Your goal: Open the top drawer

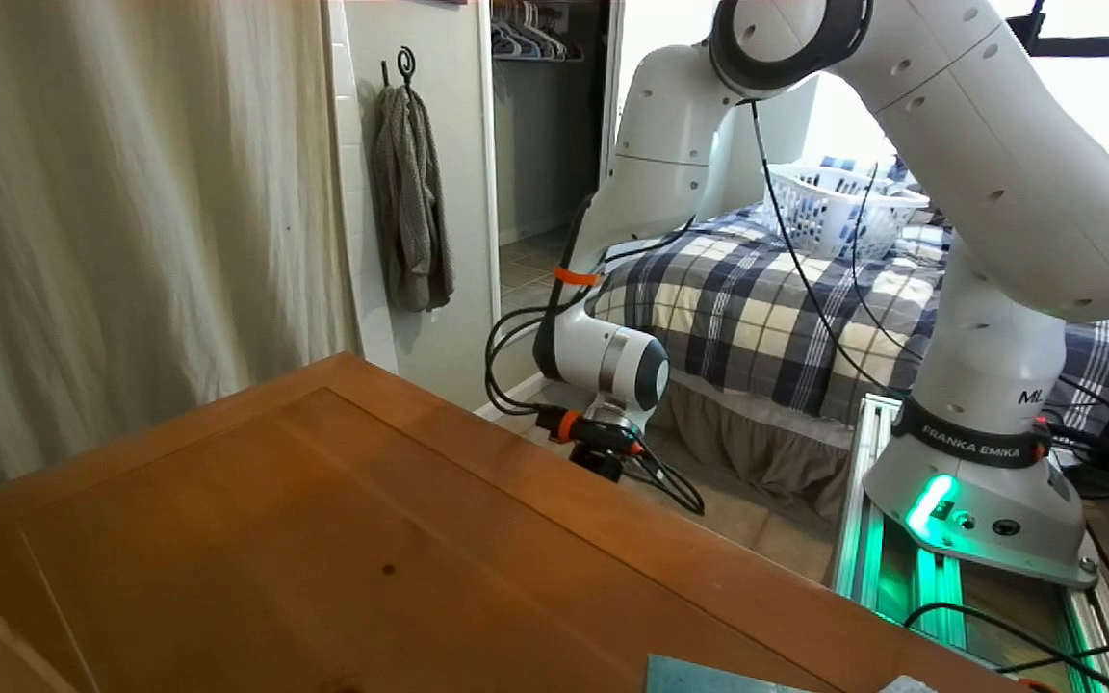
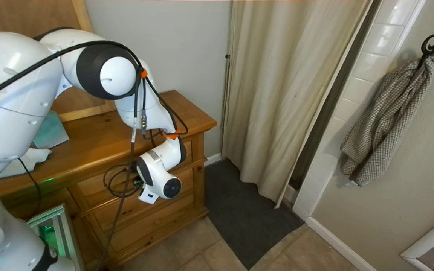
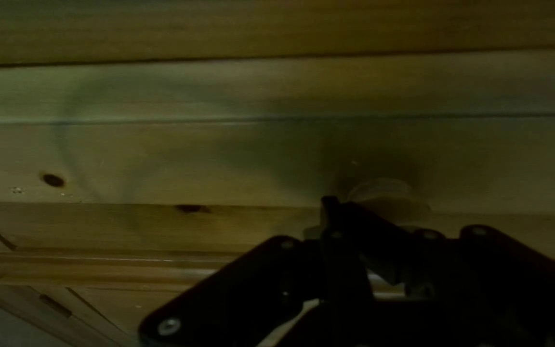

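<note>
Black tool (image 3: 347, 208): below the bench (image 2: 90, 140), before a knob (image 3: 384, 188); nearly shut.
Top drawer (image 3: 229, 164): directly beneath the bench; dim yellowish wood, shadow-crossed, dark-knotted.
Bench: honey-brown wood.

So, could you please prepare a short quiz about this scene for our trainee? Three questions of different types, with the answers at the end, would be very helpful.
1. True or false: the top drawer is pulled fully out.
2. Multiple choice: which colour is the light on the robot's base? a) red b) green c) blue
3. Fill the gap: behind the arm, the white basket stands on the ____.

Key:
1. False; it looks shut, or nearly so.
2. b
3. bed
</note>
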{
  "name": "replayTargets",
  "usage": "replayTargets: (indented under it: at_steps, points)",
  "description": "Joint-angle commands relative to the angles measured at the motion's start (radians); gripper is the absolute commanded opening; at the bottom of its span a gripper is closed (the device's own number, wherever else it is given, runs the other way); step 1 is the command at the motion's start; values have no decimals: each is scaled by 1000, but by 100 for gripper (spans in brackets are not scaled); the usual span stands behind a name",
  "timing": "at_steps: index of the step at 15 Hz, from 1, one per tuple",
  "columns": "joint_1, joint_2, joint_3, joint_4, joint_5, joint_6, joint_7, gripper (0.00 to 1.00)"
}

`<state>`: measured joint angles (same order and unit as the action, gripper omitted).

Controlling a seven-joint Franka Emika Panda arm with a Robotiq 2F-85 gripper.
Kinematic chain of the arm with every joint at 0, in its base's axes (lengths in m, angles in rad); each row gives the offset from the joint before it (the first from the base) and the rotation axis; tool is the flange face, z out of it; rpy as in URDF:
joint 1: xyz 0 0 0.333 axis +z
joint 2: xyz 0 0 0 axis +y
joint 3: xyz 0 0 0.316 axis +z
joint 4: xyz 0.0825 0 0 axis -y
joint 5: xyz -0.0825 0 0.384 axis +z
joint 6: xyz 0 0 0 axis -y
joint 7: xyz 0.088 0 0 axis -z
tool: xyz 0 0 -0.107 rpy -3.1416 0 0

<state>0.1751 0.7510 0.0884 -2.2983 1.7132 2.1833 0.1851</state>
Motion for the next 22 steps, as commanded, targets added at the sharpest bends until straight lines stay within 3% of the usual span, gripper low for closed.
replayTargets:
  at_steps: [1,11,22]
  points:
    - [6,17,0,15,35,-15,-50,31]
    - [-12,13,-18,1,64,-17,-83,99]
    - [-14,32,-16,32,59,-94,-76,100]
